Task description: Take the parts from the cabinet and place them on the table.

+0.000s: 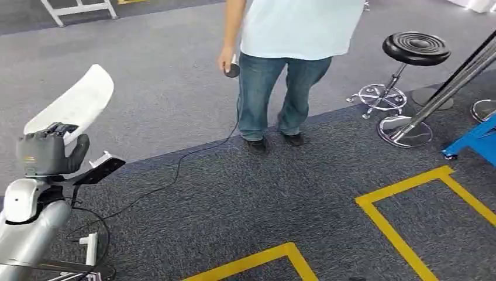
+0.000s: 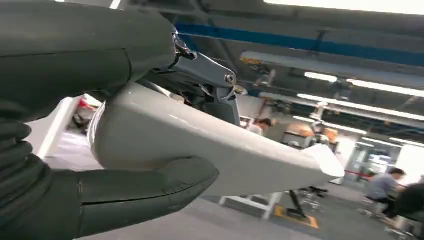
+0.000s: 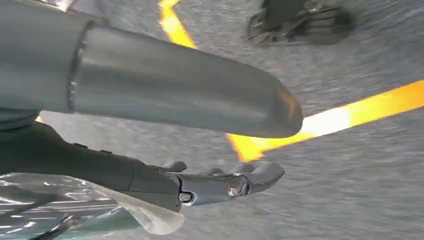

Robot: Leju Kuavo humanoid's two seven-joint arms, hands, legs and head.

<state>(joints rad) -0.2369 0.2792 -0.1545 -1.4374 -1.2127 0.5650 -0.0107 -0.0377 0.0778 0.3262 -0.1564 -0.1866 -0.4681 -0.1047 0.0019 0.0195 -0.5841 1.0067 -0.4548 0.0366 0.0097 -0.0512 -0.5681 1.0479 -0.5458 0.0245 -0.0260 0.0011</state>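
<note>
At nine o'clock in the head view, the left robot hand [image 1: 48,153] grips a white part [image 1: 75,105] raised for carrying; the right robot hand [image 3: 200,182] hangs spread over the carpet [image 3: 350,175]

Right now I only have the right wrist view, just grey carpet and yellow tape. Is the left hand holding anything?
Observer: Yes. The left hand grips a long white curved plastic part, raised at the robot's left side.
Operator: Is anyone ahead of me?
Observer: A person in a pale blue shirt and jeans stands ahead on the carpet, with a small dark device in one hand.
Operator: Any furniture nearby?
Observer: A black round stool on a chrome base stands beyond the person, toward the robot's right.
</note>
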